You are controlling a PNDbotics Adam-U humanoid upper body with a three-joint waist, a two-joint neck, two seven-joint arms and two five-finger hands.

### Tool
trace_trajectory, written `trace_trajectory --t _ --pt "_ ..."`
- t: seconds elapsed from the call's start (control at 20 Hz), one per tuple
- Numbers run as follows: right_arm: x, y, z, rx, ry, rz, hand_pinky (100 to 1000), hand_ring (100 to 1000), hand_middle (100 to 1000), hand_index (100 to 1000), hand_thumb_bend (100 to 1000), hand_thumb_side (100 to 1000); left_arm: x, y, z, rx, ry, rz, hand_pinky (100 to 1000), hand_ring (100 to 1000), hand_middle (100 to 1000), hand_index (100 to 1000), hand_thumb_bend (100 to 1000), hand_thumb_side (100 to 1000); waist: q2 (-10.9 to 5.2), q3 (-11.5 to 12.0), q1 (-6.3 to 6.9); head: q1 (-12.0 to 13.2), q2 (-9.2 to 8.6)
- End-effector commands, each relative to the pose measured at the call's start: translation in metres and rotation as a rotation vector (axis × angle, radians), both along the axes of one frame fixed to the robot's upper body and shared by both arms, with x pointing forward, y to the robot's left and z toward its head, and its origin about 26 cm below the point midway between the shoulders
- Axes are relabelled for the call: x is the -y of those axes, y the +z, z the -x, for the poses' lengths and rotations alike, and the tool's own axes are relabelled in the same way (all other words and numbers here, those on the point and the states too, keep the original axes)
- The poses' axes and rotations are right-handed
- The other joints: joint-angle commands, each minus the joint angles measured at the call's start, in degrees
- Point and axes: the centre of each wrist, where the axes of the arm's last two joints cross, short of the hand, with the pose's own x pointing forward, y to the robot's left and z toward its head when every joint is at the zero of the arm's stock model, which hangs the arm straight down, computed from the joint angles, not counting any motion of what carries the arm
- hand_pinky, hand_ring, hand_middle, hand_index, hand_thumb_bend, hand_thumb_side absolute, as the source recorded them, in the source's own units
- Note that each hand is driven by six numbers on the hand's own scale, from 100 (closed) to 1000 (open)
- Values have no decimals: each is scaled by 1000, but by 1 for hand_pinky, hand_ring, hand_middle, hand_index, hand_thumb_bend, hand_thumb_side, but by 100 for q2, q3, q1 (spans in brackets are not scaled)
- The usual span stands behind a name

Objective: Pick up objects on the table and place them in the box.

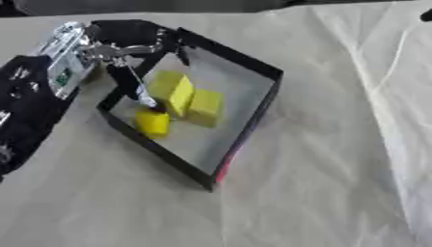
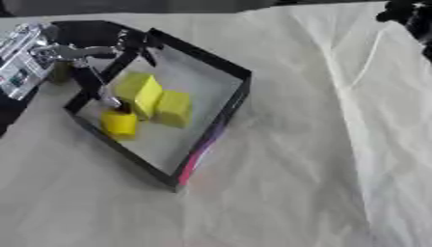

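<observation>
A black-walled box [image 1: 249,129] with a grey floor lies askew at the upper left. Inside it are three yellow pieces: a tall block [image 1: 172,89], a smaller block [image 1: 206,108] sitting flat beside it, and a small rounded piece [image 1: 152,123] near the left wall. My left hand [image 1: 125,48] hangs over the box's left corner. One long straight finger [image 1: 138,90] reaches down into the box, and its tip is at the top of the small rounded piece. Only a dark bit of my right hand [image 2: 406,14] shows, at the top right corner.
A beige cloth [image 1: 320,193] covers the table, with raised folds running down the right side. The box's near corner has a pink edge [image 1: 223,169]. My left forearm [image 1: 25,106] crosses the left edge.
</observation>
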Motion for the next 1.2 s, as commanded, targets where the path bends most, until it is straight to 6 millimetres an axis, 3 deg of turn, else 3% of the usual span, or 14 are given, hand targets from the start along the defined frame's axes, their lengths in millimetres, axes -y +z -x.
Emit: trace_trajectory --t 0.05,0.3,0.4,0.7,0.75,0.8,0.9,1.0,1.2 --pt "3 8 2 19 -12 26 965 684 609 804 100 608 -14 34 12 47 -169 -174 914 904 905 972 545 692 -109 28 47 -32 -10" --pt "5 7 4 21 -25 23 965 684 609 803 100 607 -34 65 31 -9 -151 -11 909 890 876 954 304 668 -132 90 23 -68 -10" --pt "5 7 5 22 -29 21 965 684 609 803 100 605 -43 78 37 -36 -141 62 903 880 862 945 298 590 -140 110 14 -83 -10" --pt "6 6 6 26 -36 19 964 685 609 803 100 604 -73 106 52 -61 -92 210 896 874 851 930 245 474 -137 159 -19 -118 -10" --pt "6 7 6 28 -37 19 964 685 609 803 100 603 -82 110 54 -53 -62 223 893 874 849 924 261 383 -135 168 -24 -134 -10" --pt "6 7 6 29 -38 19 964 685 609 803 100 602 -91 112 55 -45 -28 229 892 875 849 922 273 373 -133 171 -27 -146 -10" --pt "7 7 7 34 -42 19 964 684 608 802 100 601 -113 113 53 -35 71 222 890 879 845 912 326 323 -126 177 -35 -174 -10" --pt "7 7 7 37 -44 17 964 685 608 802 100 602 -132 107 44 -48 181 203 889 878 839 909 332 329 -119 178 -44 -181 -10" --pt "5 6 7 36 -40 15 963 684 608 802 100 606 -160 79 19 -138 365 211 897 881 828 886 297 456 -90 151 -89 -184 -10"
